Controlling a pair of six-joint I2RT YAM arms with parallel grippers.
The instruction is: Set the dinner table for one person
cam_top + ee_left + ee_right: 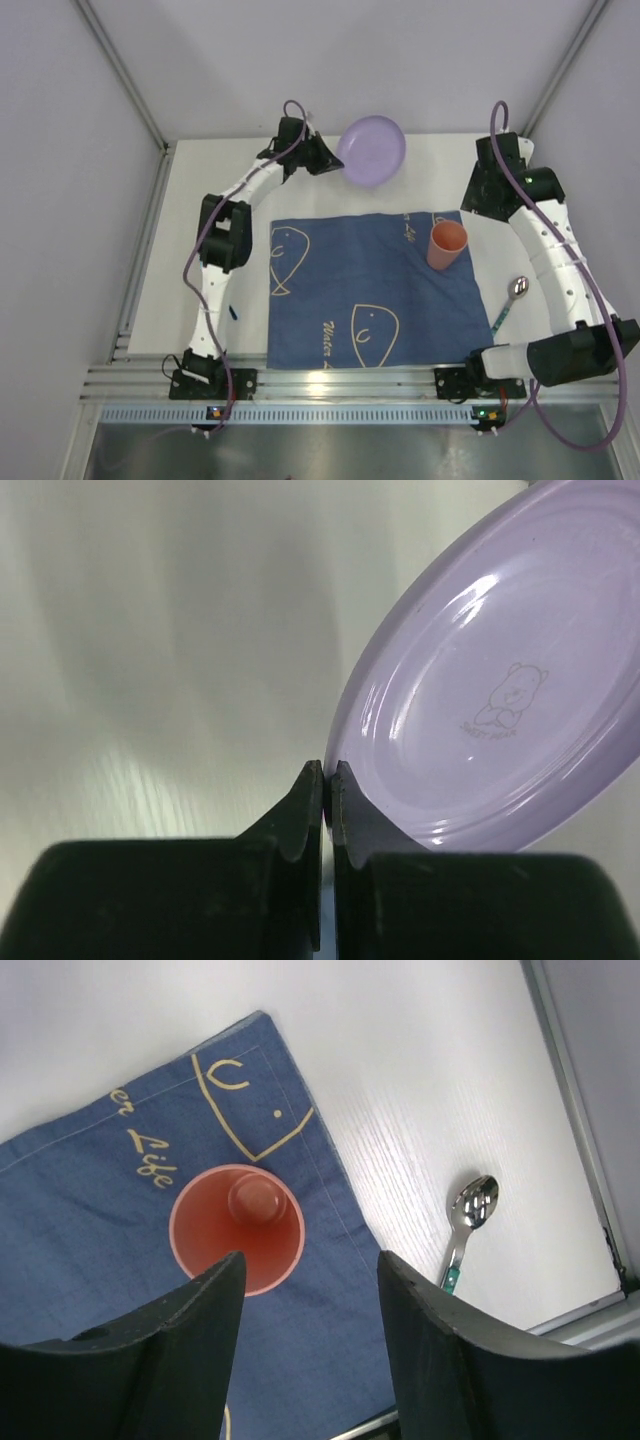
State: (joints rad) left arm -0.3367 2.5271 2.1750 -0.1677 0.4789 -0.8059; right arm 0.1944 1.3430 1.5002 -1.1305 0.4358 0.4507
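Observation:
My left gripper (334, 163) is shut on the rim of a lilac plate (371, 150) and holds it tilted above the far part of the white dinner table (200, 250). In the left wrist view the plate's inner face shows a small bear mark, with its rim pinched at my gripper (327, 772). An orange cup (446, 245) stands upright on the dark blue cloth (360, 290) near its far right corner. My right gripper (310, 1260) is open and empty, high above the cup (237, 1228). A spoon (510, 300) with a teal handle lies on the table right of the cloth.
A small dark blue object (233, 312) lies on the table left of the cloth, beside the left arm. Metal frame posts and grey walls enclose the table. An aluminium rail (330, 385) runs along the near edge.

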